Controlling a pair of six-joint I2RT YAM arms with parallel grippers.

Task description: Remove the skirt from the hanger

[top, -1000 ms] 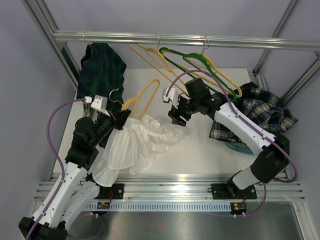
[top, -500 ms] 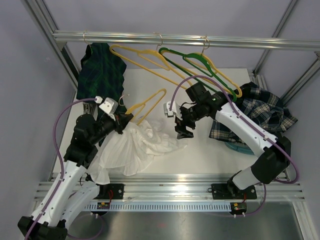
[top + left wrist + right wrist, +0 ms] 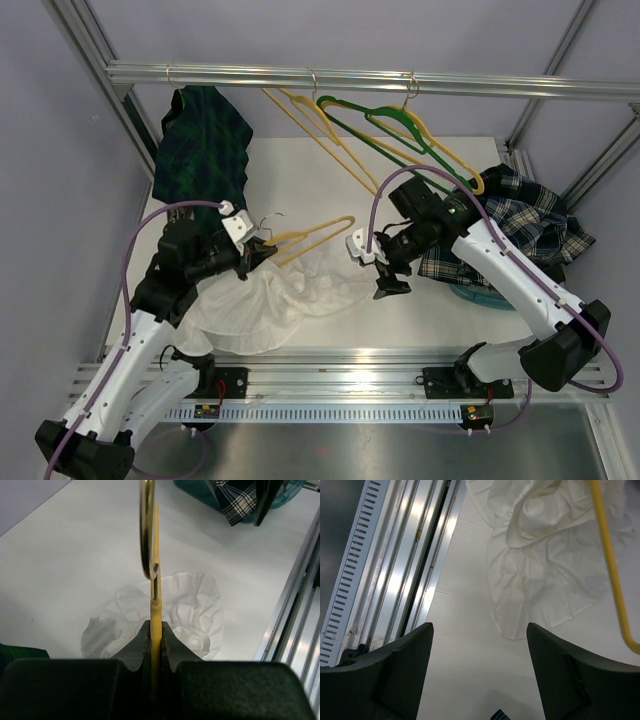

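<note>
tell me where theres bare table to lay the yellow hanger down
Bare table lies behind the white skirt, between the dark green plaid garment and the hangers on the rail. A narrower strip runs under the right gripper at the front edge. The right side is crowded by the plaid pile.

Open right gripper [image 3: 477,672] above white skirt [image 3: 545,575] beside yellow hanger [image 3: 610,575]

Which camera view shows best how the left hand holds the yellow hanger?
The left wrist view: the left hand is shut on the yellow hanger, its bar pinched between the fingers. The top view shows the whole hanger but the grip is small. The right wrist view shows only a stretch of the hanger.
</note>
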